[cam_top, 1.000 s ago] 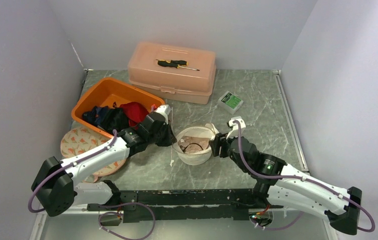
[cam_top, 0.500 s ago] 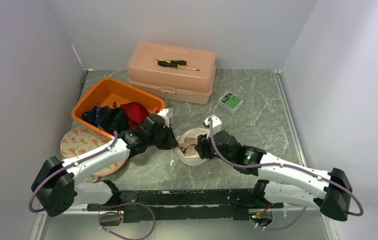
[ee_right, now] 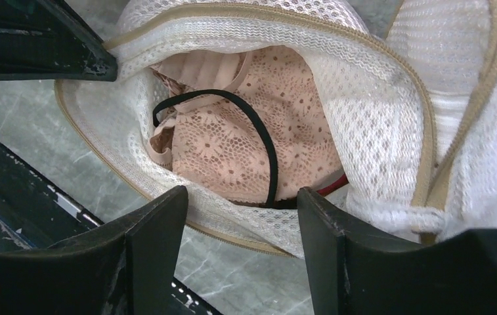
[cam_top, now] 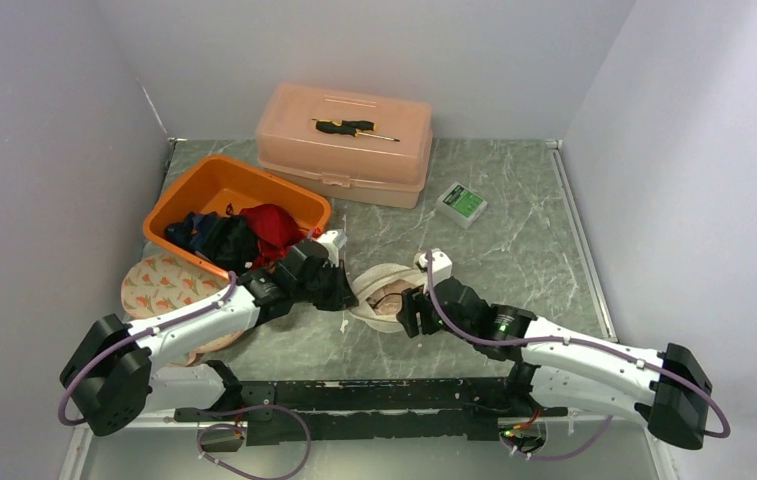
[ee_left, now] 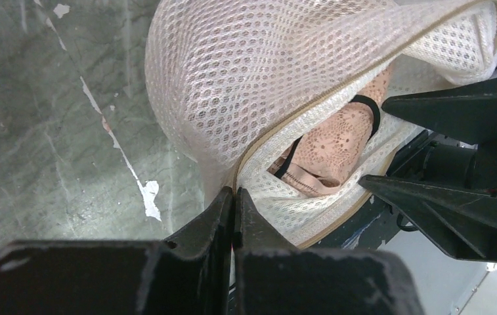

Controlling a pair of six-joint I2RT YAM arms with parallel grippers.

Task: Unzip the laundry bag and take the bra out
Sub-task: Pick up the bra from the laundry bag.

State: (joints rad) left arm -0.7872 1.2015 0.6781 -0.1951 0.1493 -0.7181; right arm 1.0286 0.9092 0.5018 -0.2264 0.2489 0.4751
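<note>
The white mesh laundry bag lies at mid-table with its zip open and its mouth gaping. Inside it shows the bra, pink lace with a black strap, also visible in the left wrist view. My left gripper is shut on the bag's zip edge at the left side of the mouth. My right gripper is open just outside the bag's near rim, holding nothing, its fingers straddling the mesh edge below the bra.
An orange bin with dark and red clothes stands at the back left. Behind it sits a pink toolbox with a screwdriver on top. A small green-topped box lies to the right, a patterned plate under the left arm.
My right arm has swung left from the bag's right rim to its near side, its jaws narrowing and then widening again. The bag has sunk flatter and shifted slightly nearer with the left gripper.
</note>
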